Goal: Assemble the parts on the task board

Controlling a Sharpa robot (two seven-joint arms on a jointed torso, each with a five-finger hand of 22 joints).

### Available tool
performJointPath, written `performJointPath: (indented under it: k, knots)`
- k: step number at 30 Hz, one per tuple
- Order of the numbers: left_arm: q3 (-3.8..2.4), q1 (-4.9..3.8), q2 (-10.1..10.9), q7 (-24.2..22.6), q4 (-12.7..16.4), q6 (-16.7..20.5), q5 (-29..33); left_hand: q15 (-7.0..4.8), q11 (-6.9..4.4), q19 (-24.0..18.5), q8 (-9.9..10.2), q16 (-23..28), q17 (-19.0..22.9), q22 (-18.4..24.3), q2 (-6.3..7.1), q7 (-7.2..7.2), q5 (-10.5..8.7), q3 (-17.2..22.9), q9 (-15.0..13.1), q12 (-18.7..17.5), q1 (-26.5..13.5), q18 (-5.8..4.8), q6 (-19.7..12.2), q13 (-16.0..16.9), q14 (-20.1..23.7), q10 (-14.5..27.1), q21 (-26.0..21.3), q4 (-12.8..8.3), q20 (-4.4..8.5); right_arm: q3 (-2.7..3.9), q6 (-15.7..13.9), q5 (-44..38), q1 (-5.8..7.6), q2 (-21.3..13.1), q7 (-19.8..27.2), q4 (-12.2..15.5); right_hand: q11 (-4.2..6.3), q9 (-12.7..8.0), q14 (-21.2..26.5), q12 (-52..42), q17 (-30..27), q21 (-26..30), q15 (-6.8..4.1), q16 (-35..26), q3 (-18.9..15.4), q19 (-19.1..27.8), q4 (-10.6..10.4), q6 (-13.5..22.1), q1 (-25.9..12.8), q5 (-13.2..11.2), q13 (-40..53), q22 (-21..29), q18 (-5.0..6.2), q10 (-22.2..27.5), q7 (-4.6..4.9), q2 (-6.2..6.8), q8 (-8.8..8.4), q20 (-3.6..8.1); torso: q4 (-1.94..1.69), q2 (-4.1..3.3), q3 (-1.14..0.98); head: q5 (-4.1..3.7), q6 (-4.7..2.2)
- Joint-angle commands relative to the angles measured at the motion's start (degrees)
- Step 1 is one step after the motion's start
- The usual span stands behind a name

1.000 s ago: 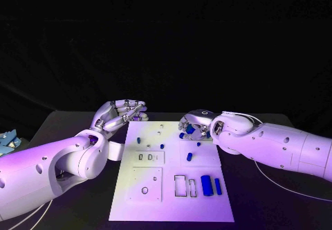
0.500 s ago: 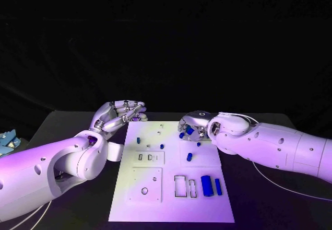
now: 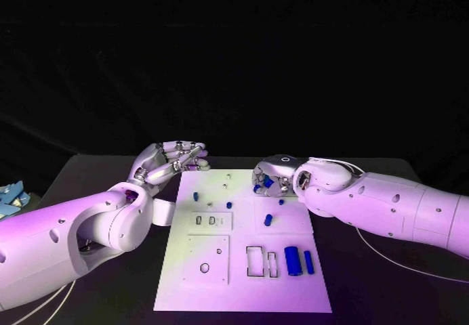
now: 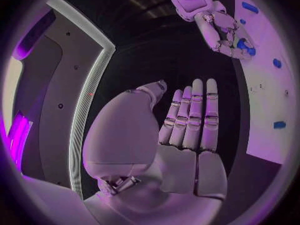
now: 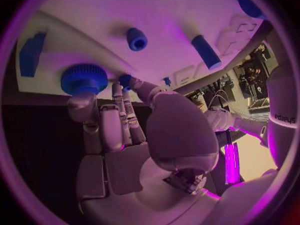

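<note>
The white task board [image 3: 245,237] lies in the middle of the table. My right hand [image 3: 272,176] hovers over its far right corner and grips a blue round ridged part [image 5: 84,77] at its fingertips; the same part [image 4: 244,45] shows in the left wrist view. My left hand [image 3: 172,160] is raised beside the board's far left corner, its palm [image 4: 181,130] bare and fingers straight, holding nothing. Small blue pegs [image 3: 196,198] [image 3: 230,205] [image 3: 268,221] stand on the board. A thick blue cylinder [image 3: 291,261] and a thinner one [image 3: 308,263] lie near the right edge.
Two rectangular slots [image 3: 254,263] sit left of the blue cylinders, and recessed plates [image 3: 209,221] with small holes lie on the board's left half. A pale blue object [image 3: 10,196] rests at the table's left edge. A white cable [image 3: 411,267] runs along the right.
My right hand has sunk slightly toward the board's far edge with the blue part in it. The left hand has barely moved.
</note>
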State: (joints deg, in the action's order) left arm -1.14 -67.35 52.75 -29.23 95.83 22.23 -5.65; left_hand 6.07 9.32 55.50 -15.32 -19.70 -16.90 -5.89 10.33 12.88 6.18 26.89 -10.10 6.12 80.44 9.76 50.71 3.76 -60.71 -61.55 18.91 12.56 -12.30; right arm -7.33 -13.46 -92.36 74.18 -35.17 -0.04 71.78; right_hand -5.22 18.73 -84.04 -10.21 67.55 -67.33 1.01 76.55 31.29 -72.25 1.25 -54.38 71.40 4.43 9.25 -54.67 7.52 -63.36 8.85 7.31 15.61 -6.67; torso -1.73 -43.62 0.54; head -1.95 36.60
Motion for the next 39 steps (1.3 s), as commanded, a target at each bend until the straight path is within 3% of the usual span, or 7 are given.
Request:
performJointPath:
  k: [1, 10, 18, 30, 36, 39]
  knots:
    - [-0.05, -0.09, -0.04, 0.50, 0.00, -2.20, 2.03, 0.16, 0.20, 0.33, 0.33, -0.35, -0.11, -0.06, 0.12, 0.28, -0.28, 0.35, 0.02, -0.27, -0.36, 0.73, -0.32, 0.01, -0.40, 0.19, 0.13, 0.06, 0.01, -0.01, -1.27, -0.44, -0.14, 0.19, -0.14, -0.19, 0.00, 0.17, -1.70, -0.20, -0.02, -0.29, -0.43, 0.15, 0.28, -0.35, -0.07, -0.33, -0.16, -0.22, 0.06, 0.05, -0.60, -0.36, -0.04, -0.52, 0.21, 0.08, -0.14, -0.09, -0.01, -0.03, 0.13]
    - [-0.05, -0.13, -0.04, 1.16, -0.19, -3.06, 4.17, 0.21, 0.26, 0.31, 0.44, -0.37, -0.26, -0.03, 0.04, 0.36, -0.27, 0.36, 0.03, -0.45, -0.67, 0.72, -0.44, 0.02, -0.31, 0.23, 0.12, 0.18, -0.01, -0.02, -1.49, -1.27, -0.32, 0.62, -0.44, -0.61, 0.37, 0.99, -1.71, -0.58, 0.17, -0.69, -0.74, 0.46, 1.18, -0.37, 0.38, -1.01, 0.87, -0.29, 0.15, -0.60, -0.66, -0.77, -0.46, -0.61, 1.00, 0.34, -0.07, -0.16, -0.02, 0.24, 0.32]
    - [-0.05, -0.22, 0.06, 1.33, -0.33, -3.31, 4.73, 0.23, 0.27, 0.29, 0.48, -0.35, -0.30, -0.02, -0.01, 0.37, -0.26, 0.41, 0.04, -0.52, -0.70, 0.71, -0.49, 0.02, -0.23, 0.26, 0.11, 0.17, -0.02, -0.04, -3.47, -2.14, -0.42, 0.56, -1.91, -0.26, 0.12, 1.42, -1.61, -0.45, -0.10, -0.68, -0.63, 0.47, 1.98, -0.08, 1.18, -0.24, 1.50, 0.47, 0.02, -0.61, -0.64, -0.34, -0.06, 0.27, 0.88, 0.38, -0.03, -0.20, 0.02, 0.25, 0.31]
    - [-0.05, -0.25, 0.11, 1.23, -0.35, -3.29, 4.88, 0.27, 0.31, 0.23, 0.57, -0.30, -0.37, 0.02, -0.05, 0.41, -0.24, 0.48, 0.06, -0.66, -0.72, 0.70, -0.61, 0.03, -0.07, 0.33, 0.08, 0.11, -0.04, 0.09, -9.24, -2.21, -0.35, -0.05, -3.64, 2.43, 0.03, 1.77, -1.64, -0.51, 0.07, -1.04, -0.51, 0.69, 2.43, -0.22, 1.16, -0.33, 1.32, 1.36, -0.04, -1.20, -0.72, -0.41, 0.08, 0.52, 1.04, 0.27, -0.08, -0.29, 0.03, 0.43, -0.11]
    - [-0.05, -0.26, 0.06, 1.03, -0.43, -3.36, 4.89, 0.29, 0.33, 0.20, 0.60, -0.29, -0.42, 0.03, -0.09, 0.42, -0.23, 0.55, 0.06, -0.73, -0.71, 0.69, -0.64, 0.03, 0.01, 0.34, 0.06, 0.05, -0.05, 0.33, -12.93, -1.46, -0.25, 1.31, -4.01, 1.70, 0.10, 2.12, -1.74, -0.73, 0.40, -1.46, -0.55, 1.02, 2.75, -0.46, 0.98, -0.62, 1.03, 2.25, -0.03, -1.83, -0.79, -0.85, 0.06, 0.62, 1.29, 0.26, -0.16, -0.37, -0.09, 0.43, -0.22]
    - [-0.04, -0.26, 0.05, 0.98, -0.44, -3.35, 4.89, 0.29, 0.33, 0.20, 0.60, -0.29, -0.42, 0.03, -0.09, 0.42, -0.23, 0.55, 0.06, -0.73, -0.71, 0.69, -0.64, 0.03, 0.01, 0.34, 0.06, 0.05, -0.05, 0.41, -14.09, -0.92, -0.24, 2.43, -3.96, 0.62, 0.11, 2.23, -1.73, -0.76, 0.39, -1.53, -0.56, 1.05, 2.88, -0.49, 0.91, -0.68, 0.96, 2.55, -0.04, -1.94, -0.79, -0.93, 0.06, 0.59, 1.35, 0.26, -0.13, -0.41, -0.04, 0.40, -0.22]
